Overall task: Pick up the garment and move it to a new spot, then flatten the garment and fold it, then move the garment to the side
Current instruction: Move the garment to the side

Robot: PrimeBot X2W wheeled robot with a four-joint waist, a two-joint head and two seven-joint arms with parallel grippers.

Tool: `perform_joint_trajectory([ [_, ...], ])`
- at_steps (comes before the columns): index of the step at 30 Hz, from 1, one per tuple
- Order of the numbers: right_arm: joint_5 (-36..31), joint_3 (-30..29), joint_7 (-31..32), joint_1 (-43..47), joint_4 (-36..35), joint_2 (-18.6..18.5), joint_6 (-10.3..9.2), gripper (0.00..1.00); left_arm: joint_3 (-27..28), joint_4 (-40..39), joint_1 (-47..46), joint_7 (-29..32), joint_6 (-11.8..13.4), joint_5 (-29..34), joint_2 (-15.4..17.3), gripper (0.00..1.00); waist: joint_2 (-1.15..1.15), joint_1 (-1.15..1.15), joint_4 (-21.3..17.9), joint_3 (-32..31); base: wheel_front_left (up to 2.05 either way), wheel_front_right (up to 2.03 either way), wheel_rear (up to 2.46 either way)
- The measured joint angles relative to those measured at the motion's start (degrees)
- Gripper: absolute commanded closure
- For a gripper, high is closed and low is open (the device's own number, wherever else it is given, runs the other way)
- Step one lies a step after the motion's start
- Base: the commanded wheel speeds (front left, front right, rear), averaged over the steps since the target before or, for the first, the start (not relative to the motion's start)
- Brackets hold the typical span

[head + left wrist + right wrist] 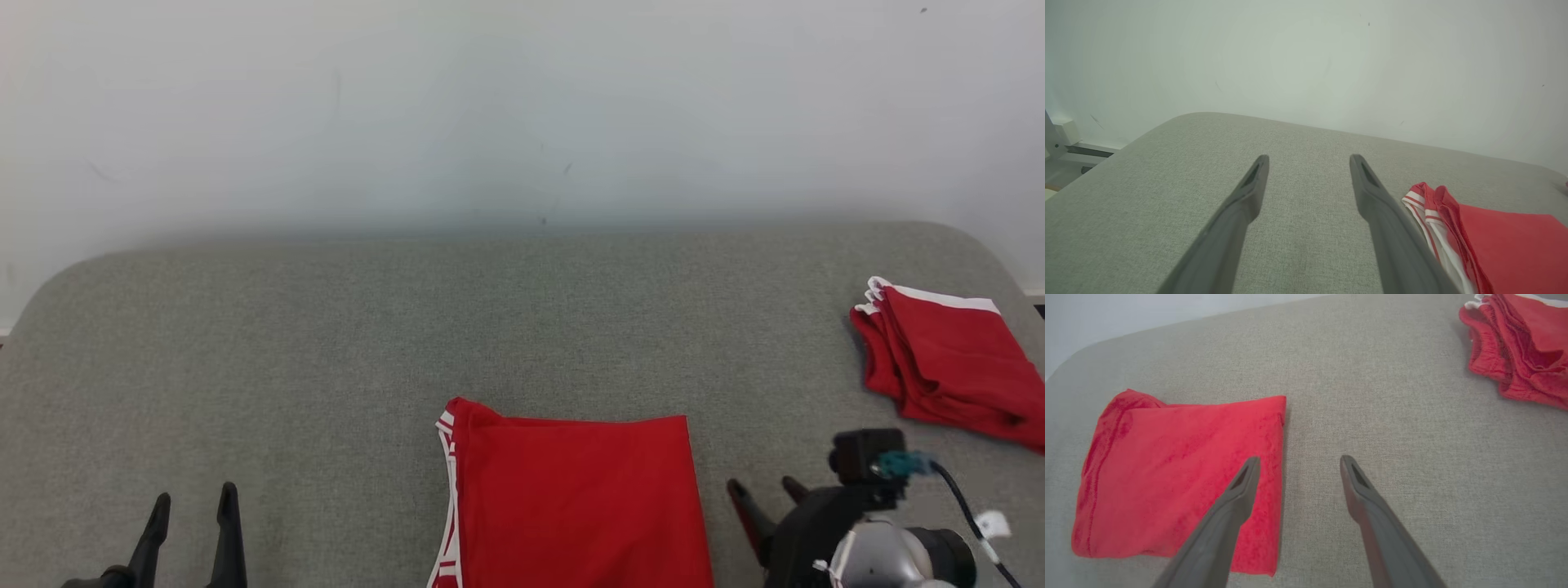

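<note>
Nearest: left pincer (196, 492), well left of the red garment (571, 498). Fingers apart, nothing btwn them, over bare tabletop (326, 327). Then right pincer (1299, 458), right at the garment's right edge, also spread wide & empty. In the right wrist view one finger hangs over the cloth, the other over bare surface beside it. Can't tell if either touches down.

Garment lies near-middle on the tabletop, folded to a tidy rectangle, layers stacked, white stripes (446, 506) down its left side. Fold looks done, so the step in hand is prob. shifting it to the side.

To do it well:
- Grab thru all layers, not just the top one, else the fold opens on lifting.
- The garment's right edge looks like a clean fold, so a good bite there. Come in low, slide one finger under the whole stack, close firmly.
- Bring the left pincer to the striped left edge so both ends rise level. A one-sided lift would prob. let the other end sag & unfold.
- Carry low, go slow, set down flat, let go w/o dragging.

Farther off, up & right of the garment, well apart: second red bundle (947, 359), folded but looser. Likely the drop side. Behind the garment, past the tabletop's far edge: pale wall (490, 106).
</note>
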Motion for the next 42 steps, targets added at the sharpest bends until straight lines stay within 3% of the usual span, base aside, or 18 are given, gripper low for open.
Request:
perform_joint_trajectory([
  [3, -0.09, 0.19, 7.34, -1.56, -2.04, 0.18, 0.0, 0.0, 0.33, -0.82, 0.03, 0.09, 0.44, -0.16, 0.26, 0.0, 0.0, 0.0, 0.51, 0.5, 0.0, 0.0, 0.0],
  [8, 0.09, 0.11, 10.58, -2.87, -2.2, 0.12, 0.0, 0.0, 0.29, -2.09, 0.01, 0.48, 0.44, -0.3, 0.56, 0.0, 0.0, 0.0, 1.96, 1.22, 0.0, 0.0, 0.0],
  [19, -2.98, -4.97, 9.76, -7.64, 5.82, 0.09, 0.0, 0.0, -1.01, -4.25, -0.5, 0.92, 0.85, -0.07, 0.51, 0.0, 0.0, 0.01, 6.04, 4.99, 0.0, 0.0, 0.0],
  [31, -1.25, -2.49, 10.63, -7.71, 13.24, 0.02, 0.0, 0.0, -1.49, -3.31, -1.22, 0.4, 0.42, -0.2, 0.3, 0.0, 0.0, 0.0, 8.31, 6.74, 0.0, 0.0, 0.0],
  [32, -0.63, -1.86, 10.85, -7.65, 13.74, -0.04, 0.0, 0.5, -1.53, -3.24, -1.25, 0.38, 0.41, -0.24, 0.32, 0.0, 0.0, 0.0, 8.23, 6.67, 0.0, 0.0, 0.0],
  [33, -0.04, -1.32, 10.82, -7.66, 14.05, -0.08, 0.0, 0.63, -1.59, -3.22, -1.32, 0.38, 0.37, -0.25, 0.33, 0.0, 0.0, 0.0, 8.14, 6.63, 0.0, 0.0, 0.0],
  [34, 0.04, -0.85, 10.67, -7.69, 14.26, -0.08, 0.0, 0.93, -1.66, -3.22, -1.43, 0.38, 0.34, -0.26, 0.34, 0.0, 0.0, 0.0, 7.99, 6.62, 0.0, 0.0, 0.0],
  [35, -0.02, -0.48, 10.18, -7.79, 14.25, -0.07, 0.0, 1.0, -1.74, -3.21, -1.53, 0.37, 0.32, -0.26, 0.38, 0.0, 0.0, 0.0, 7.83, 6.65, 0.0, 0.0, 0.0],
  [42, -5.27, -0.51, 8.17, -14.23, 13.23, 0.2, 0.0, 1.0, -2.24, -4.23, -3.3, -0.09, -0.1, -0.12, 0.3, 0.0, 0.01, 0.0, 6.35, 8.33, 0.0, 0.0, 0.0],
])
